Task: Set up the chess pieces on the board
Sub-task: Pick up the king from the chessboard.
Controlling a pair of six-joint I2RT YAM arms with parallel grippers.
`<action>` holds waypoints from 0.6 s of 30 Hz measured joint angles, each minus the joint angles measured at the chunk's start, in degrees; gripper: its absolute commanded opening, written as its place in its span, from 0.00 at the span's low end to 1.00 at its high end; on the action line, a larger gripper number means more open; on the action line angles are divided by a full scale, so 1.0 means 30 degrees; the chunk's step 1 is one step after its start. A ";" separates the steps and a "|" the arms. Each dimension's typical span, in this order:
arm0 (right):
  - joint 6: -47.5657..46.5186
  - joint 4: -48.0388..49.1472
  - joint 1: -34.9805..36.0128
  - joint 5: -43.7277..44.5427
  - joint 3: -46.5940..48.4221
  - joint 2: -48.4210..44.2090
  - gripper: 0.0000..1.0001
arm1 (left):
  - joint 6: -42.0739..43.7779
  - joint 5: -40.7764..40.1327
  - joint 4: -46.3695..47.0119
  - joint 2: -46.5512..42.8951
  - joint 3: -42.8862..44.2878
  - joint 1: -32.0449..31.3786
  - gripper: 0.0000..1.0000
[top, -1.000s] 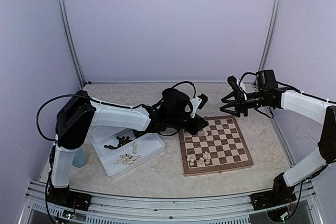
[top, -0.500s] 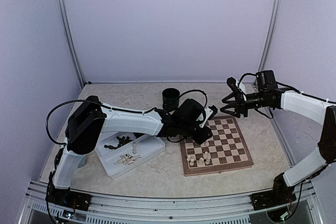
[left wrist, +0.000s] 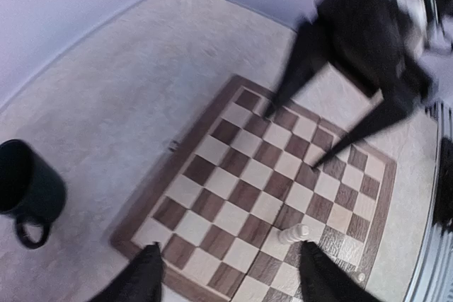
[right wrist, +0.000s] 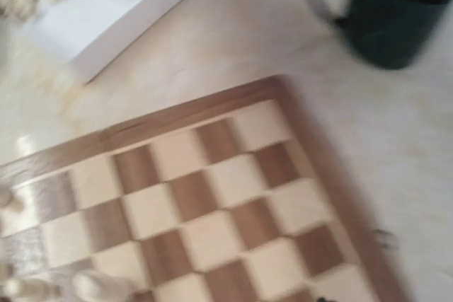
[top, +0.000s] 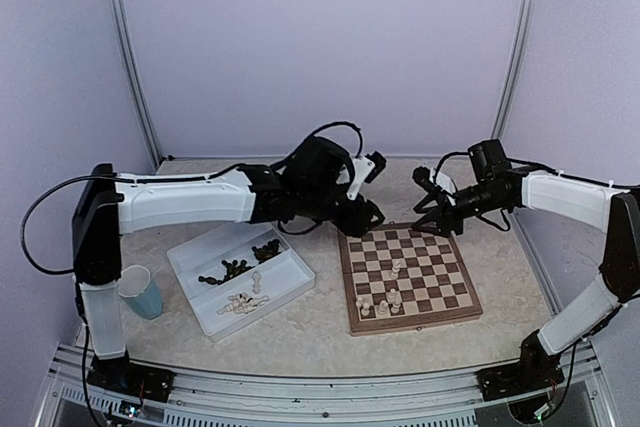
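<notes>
Left jaws lifted, cream piece (left wrist: 292,233) standing free below

left tool (left wrist: 228,274) and right tool (left wrist: 294,137) both angle downward, fingers spread apart, nothing between them.

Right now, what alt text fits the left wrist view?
A cream chess piece stands on the board, just ahead of the open left hand at the bottom edge. The right hand, blurred and open, reaches over the board's far side; a dark mug sits on the table at left.
</notes>
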 measured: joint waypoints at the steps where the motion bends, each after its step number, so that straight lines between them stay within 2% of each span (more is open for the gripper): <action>1: -0.0233 -0.0321 0.0627 0.0437 0.0000 0.0146 0.54 | -0.0015 0.0109 0.0036 -0.1027 -0.0415 0.0656 0.99; 3: -0.0605 -0.0678 0.1596 0.1042 0.0000 0.0313 0.54 | -0.0175 0.0437 0.0721 -0.2761 -0.1399 0.2135 0.99; 6: -0.1035 -0.1195 0.2790 0.1668 0.0095 0.0670 0.54 | -0.1144 0.0546 0.2696 -0.5486 -0.4364 0.4772 0.99; 9: -0.1326 -0.1792 0.3359 0.2237 0.0714 0.1588 0.54 | -0.1712 -0.0117 0.3330 -0.6579 -0.6331 0.6229 0.99; 18: -0.1792 -0.2586 0.4517 0.3614 0.1005 0.2936 0.53 | -0.0240 -0.2601 0.2361 -0.5887 -0.6521 0.4328 0.99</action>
